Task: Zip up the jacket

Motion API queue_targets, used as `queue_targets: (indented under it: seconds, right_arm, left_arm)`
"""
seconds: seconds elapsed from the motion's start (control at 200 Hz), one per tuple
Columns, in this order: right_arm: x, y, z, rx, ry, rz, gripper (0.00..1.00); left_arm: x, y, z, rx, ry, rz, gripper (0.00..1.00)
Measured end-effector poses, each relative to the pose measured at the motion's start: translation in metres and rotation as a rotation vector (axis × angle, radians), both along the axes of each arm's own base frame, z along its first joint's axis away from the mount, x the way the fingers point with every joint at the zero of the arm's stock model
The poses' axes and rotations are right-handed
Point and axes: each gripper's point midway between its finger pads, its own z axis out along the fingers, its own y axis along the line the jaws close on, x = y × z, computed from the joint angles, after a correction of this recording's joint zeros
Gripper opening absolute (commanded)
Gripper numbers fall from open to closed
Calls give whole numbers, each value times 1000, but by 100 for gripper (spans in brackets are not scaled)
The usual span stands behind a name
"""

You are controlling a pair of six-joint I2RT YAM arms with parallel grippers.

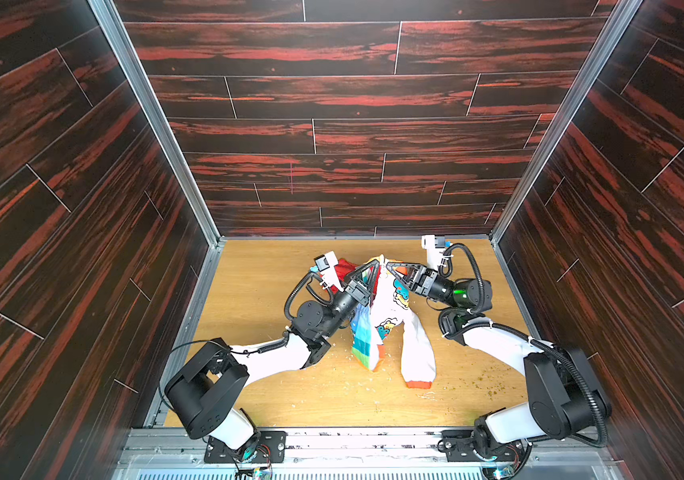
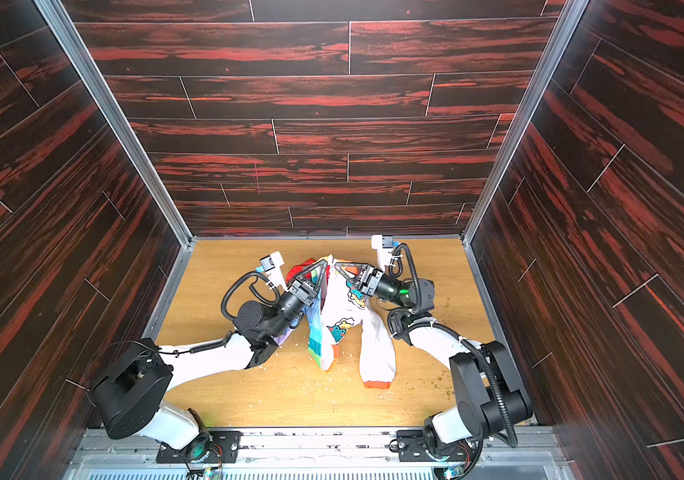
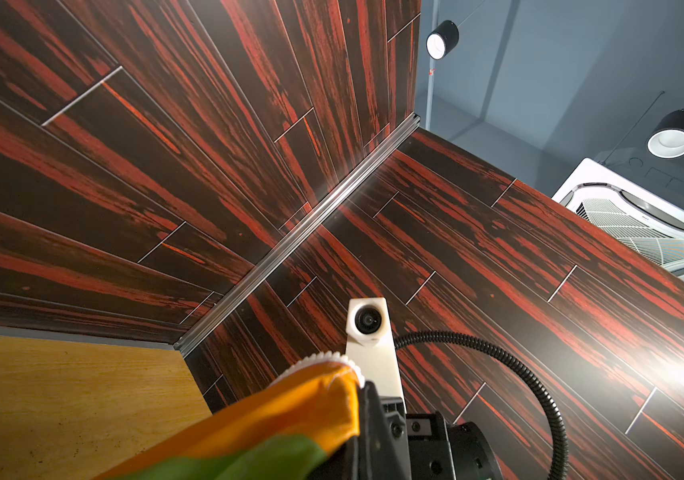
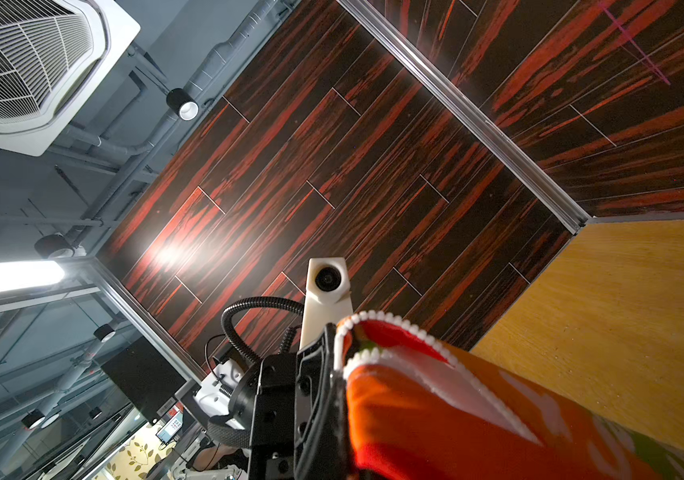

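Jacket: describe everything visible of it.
The jacket is small and of soft fabric. One half is rainbow-striped, the other white with cartoon animals. It has a red hood, an orange cuff and white zipper teeth, unjoined at the top. The left gripper and right gripper are shut on its top edges, holding them up. Its hem and white sleeve hang down.

Jacket (image 1: pixel 415 353) blocks the middle; far tabletop (image 1: pixel 273 255) lies open.
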Motion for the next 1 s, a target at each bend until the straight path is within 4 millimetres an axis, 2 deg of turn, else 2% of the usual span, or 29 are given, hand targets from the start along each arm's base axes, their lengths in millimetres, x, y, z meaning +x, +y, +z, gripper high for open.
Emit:
queue_targets:
  seconds: [1.002]
  right_arm:
    - [-2, 0, 0, 2, -8, 6, 0]
  left_arm:
    - [5, 1, -5, -6, 10, 19, 0]
